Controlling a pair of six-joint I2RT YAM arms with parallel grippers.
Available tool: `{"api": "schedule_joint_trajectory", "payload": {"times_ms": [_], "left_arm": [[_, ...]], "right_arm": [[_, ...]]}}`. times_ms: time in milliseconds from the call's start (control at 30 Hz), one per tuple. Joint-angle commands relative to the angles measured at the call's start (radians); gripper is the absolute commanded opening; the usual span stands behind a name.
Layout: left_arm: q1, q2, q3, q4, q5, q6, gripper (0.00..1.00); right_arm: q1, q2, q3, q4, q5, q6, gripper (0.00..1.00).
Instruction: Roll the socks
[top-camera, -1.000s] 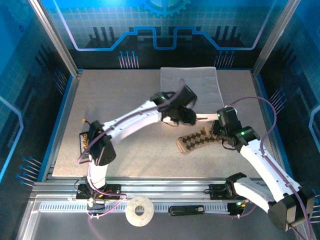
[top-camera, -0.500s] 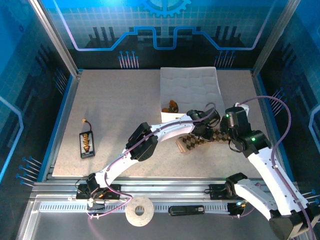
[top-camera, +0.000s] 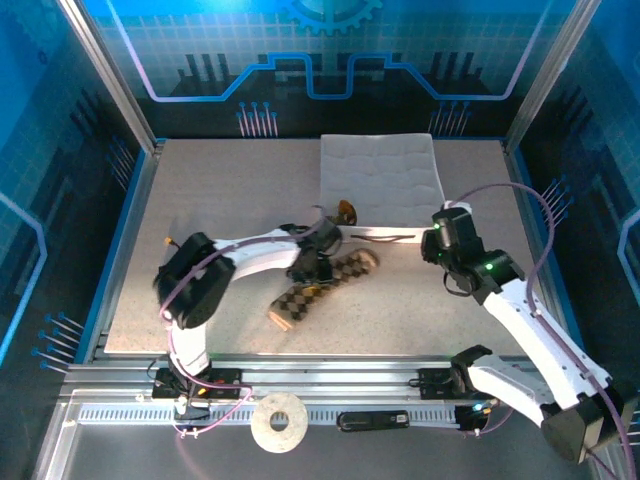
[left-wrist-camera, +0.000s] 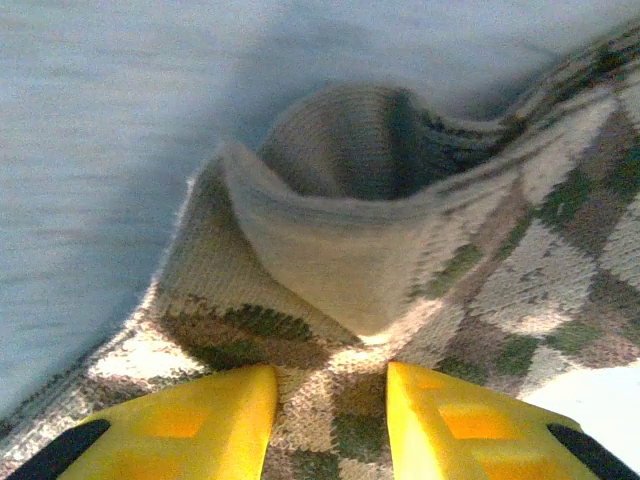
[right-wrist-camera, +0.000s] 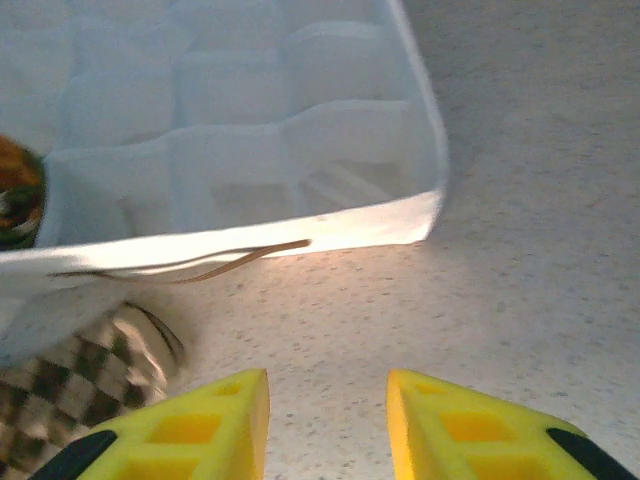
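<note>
Reaching across the table (top-camera: 230, 190) from the near-left, the left arm had its left gripper (top-camera: 311, 278) down on the argyle sock (top-camera: 348, 269). The sock lay at a slant on the middle of the surface, one end toward the near-left and the other toward the white quilted box (top-camera: 390, 175). Seen from the left wrist, the left gripper (left-wrist-camera: 327, 415) stood part open, its yellow fingers (left-wrist-camera: 215, 420) apart over the argyle sock (left-wrist-camera: 480, 280). Just past the tips the brown-and-beige knit rose in a rumpled ridge around a hollow pocket, sharp against a smeared table. The olive-green sock (top-camera: 346, 211) sat bunched in the near-left corner of the box, orange showing, apart from the argyle one. The right gripper (top-camera: 437, 243) hung over bare table just beside the box's near-right corner, its jaws a little way apart with nothing between them. From the right wrist, the right gripper (right-wrist-camera: 328, 420) faced the near wall of the white quilted box (right-wrist-camera: 250, 130), where a thin brown strip (right-wrist-camera: 200, 265) ran along the rim. That view also took in one end of the argyle sock (right-wrist-camera: 70, 390) at the lower left and a glimpse of the olive-green sock (right-wrist-camera: 15, 190) at the far left edge. A roll of tape (top-camera: 280, 422) lay on the rail in front of the table.
</note>
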Motion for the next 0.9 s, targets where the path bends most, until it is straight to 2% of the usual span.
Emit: {"api": "schedule_joint_trajectory", "payload": {"times_ms": [0, 167, 300, 433, 533, 667, 867], "left_arm": [[0.105, -0.033, -0.149, -0.033, -0.033, -0.113, 0.37], [0.293, -0.107, -0.228, -0.052, -0.020, -0.217, 0.38], [0.437, -0.117, -0.242, -0.015, 0.052, -0.285, 0.38], [0.526, -0.092, -0.200, 0.005, 0.113, -0.324, 0.38], [0.525, -0.040, -0.143, 0.017, 0.153, -0.347, 0.39], [0.442, 0.009, -0.111, 0.068, 0.224, -0.457, 0.41], [0.316, -0.076, -0.136, 0.028, 0.148, -0.605, 0.43]], "right_arm": [[0.077, 0.045, 0.053, 0.061, -0.004, -0.021, 0.36], [0.182, 0.131, 0.068, 0.113, -0.020, -0.021, 0.36], [0.258, 0.201, 0.092, 0.160, -0.052, -0.043, 0.37], [0.314, 0.265, 0.119, 0.177, -0.078, -0.053, 0.37], [0.331, 0.294, 0.120, 0.206, -0.118, -0.060, 0.38], [0.333, 0.336, 0.120, 0.238, -0.212, -0.096, 0.40], [0.314, 0.424, 0.137, 0.240, -0.270, -0.110, 0.40]]}}
